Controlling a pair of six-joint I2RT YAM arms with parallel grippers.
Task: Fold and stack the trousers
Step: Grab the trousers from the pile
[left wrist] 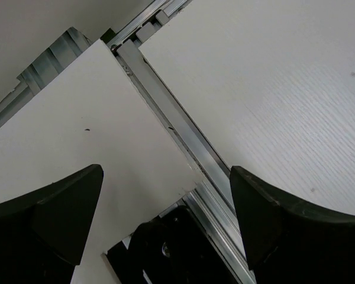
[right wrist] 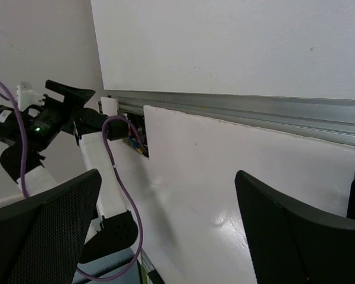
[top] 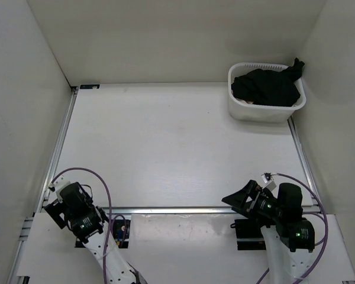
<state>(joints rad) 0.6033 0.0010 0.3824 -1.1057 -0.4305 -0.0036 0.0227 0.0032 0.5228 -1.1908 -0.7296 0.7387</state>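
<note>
Both my jaws stand spread, empty: my left gripper (left wrist: pixel 165 177) over the aluminium rail (left wrist: pixel 186 142), my right gripper (right wrist: pixel 165 180) facing my left arm (right wrist: pixel 41 125) and its purple cable (right wrist: pixel 123 118). Only the overhead view shows the trousers (top: pixel 266 87), heaped in the white basket (top: pixel 260 113) at the far right corner, well apart from me, the wide white table (top: pixel 165 148) between us

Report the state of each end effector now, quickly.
Left end effector: open, holding nothing.
Right end effector: open, holding nothing.
</note>
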